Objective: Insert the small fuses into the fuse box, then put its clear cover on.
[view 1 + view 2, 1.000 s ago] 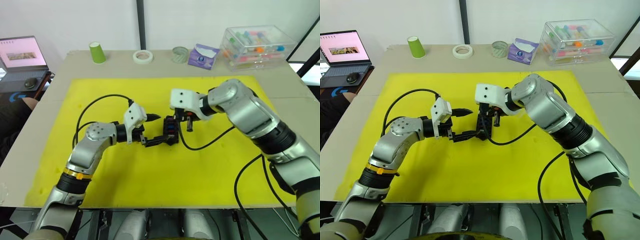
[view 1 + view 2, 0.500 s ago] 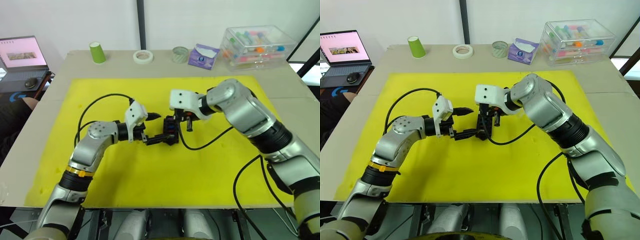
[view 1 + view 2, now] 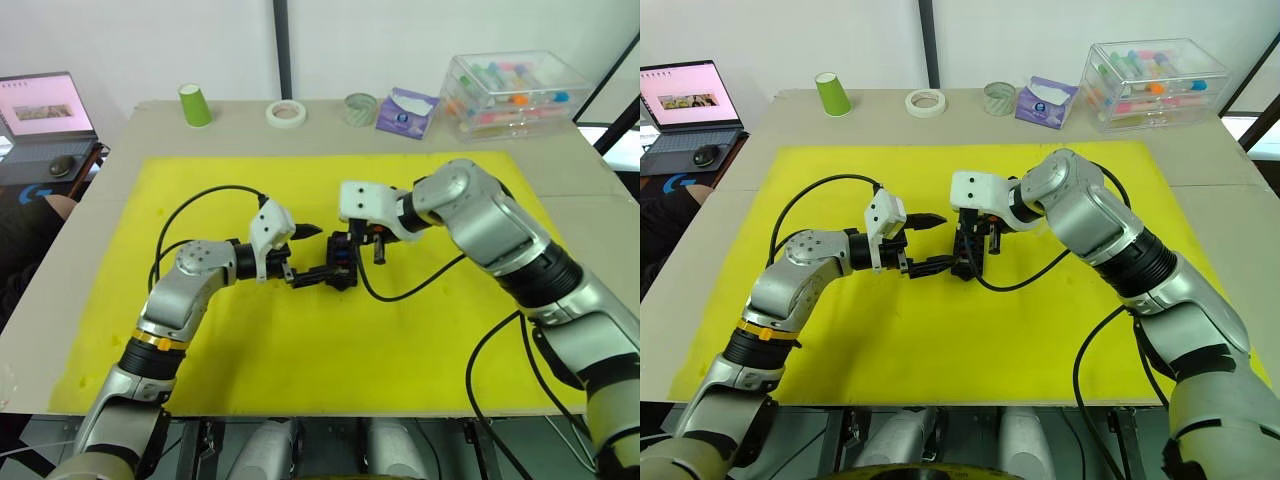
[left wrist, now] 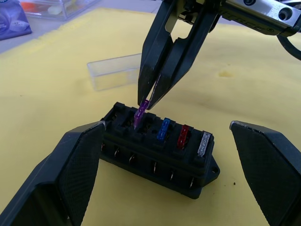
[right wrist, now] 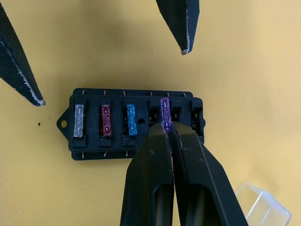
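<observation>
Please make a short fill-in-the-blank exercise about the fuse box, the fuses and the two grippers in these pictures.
1. The right gripper pinches a small ____ plastic blade fuse.
2. The black plastic rectangular fuse box already holds seated grey, red and ____ fuses.
3. The left gripper has its jaws ____ on either side of the box.
4. The clear plastic rectangular cover lies on the ____ mat.

Missing words: purple; blue; open; yellow

Right tool (image 5: 165,126) pinched, left tool (image 4: 171,162) spread

Right gripper (image 3: 971,243) over fuse box (image 3: 966,262) mid yellow mat (image 3: 1060,350); left gripper (image 3: 930,243) open beside box
</observation>
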